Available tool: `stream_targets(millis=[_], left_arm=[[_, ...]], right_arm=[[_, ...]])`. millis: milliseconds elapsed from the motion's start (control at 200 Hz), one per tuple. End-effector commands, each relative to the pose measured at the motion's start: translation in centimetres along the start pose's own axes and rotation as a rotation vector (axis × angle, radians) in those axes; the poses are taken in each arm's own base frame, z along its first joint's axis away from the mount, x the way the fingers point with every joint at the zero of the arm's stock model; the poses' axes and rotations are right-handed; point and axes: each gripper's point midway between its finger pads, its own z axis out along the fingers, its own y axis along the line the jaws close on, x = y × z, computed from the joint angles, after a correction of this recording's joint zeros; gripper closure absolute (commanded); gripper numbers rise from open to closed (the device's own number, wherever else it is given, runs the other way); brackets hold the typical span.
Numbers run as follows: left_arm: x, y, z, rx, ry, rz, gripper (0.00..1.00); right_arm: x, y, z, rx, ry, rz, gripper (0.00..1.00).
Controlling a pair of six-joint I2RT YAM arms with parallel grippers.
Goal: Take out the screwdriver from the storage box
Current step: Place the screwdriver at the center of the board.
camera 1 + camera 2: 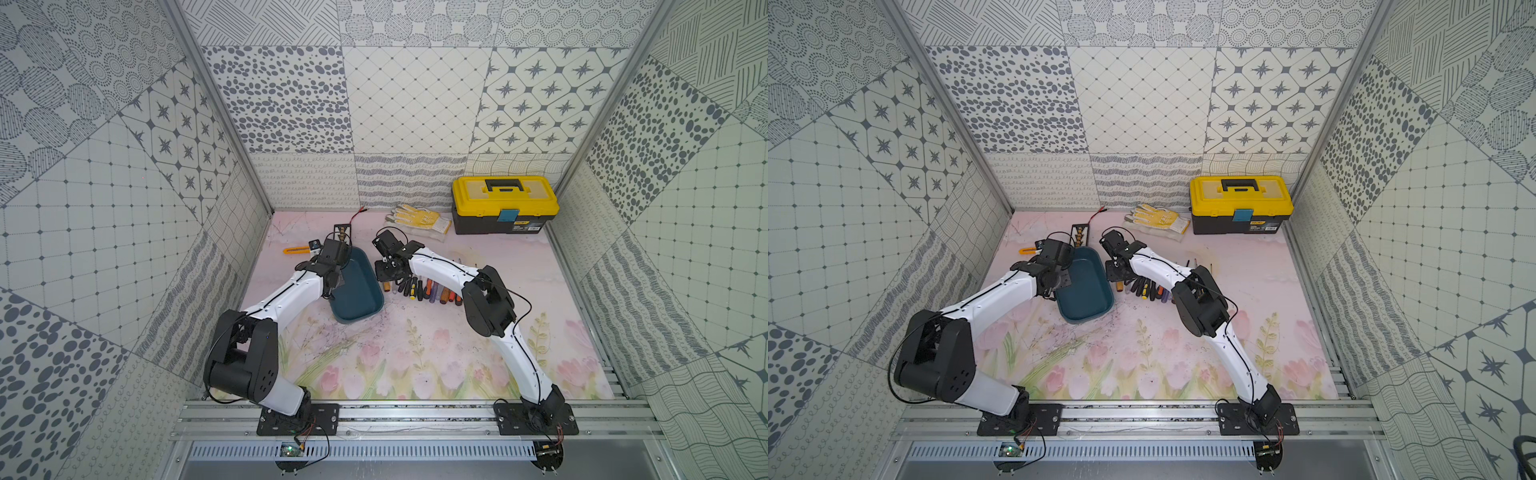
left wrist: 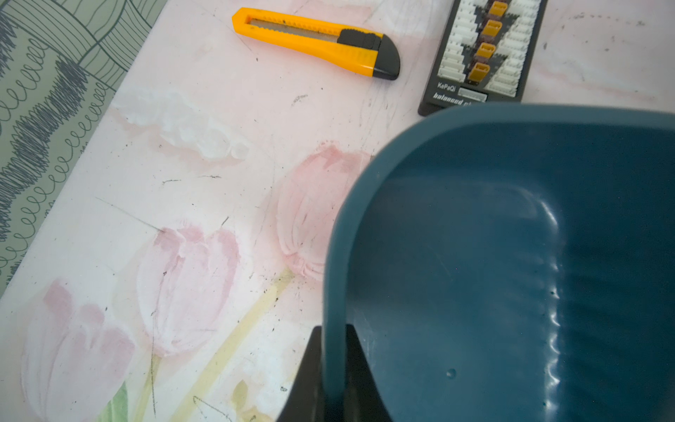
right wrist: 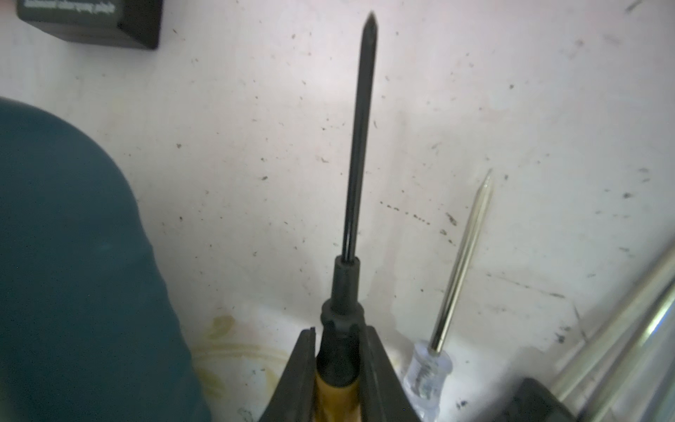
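Left fingers [image 2: 352, 360] clamped on storage box [image 2: 548, 111] rim, box floor bare, right fingers [image 3: 370, 369] gripping screwdriver [image 3: 359, 146] outside it

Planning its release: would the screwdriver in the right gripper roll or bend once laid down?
Probably stiff: the screwdriver shows a straight dark shaft. It may roll on the flat table, since the collar in the right gripper looks round.

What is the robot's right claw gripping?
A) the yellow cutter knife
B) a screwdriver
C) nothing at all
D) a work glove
B: the right wrist view shows the right gripper shut on the handle of a screwdriver, its dark shaft pointing out ahead.
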Motion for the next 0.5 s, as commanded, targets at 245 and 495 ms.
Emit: stream_targets(millis=[245, 495], left_arm=[[-0.7, 0.6, -0.6, -0.021, -0.02, 0.009, 1.0], [-1.1, 0.0, -0.7, 0.001, -0.01, 0.007, 1.0]], right_arm=[[0.9, -3.7, 0.7, 0.113, 0.033, 0.028, 1.0], [1.1, -4.4, 0.4, 0.124, 0.039, 0.032, 0.92]])
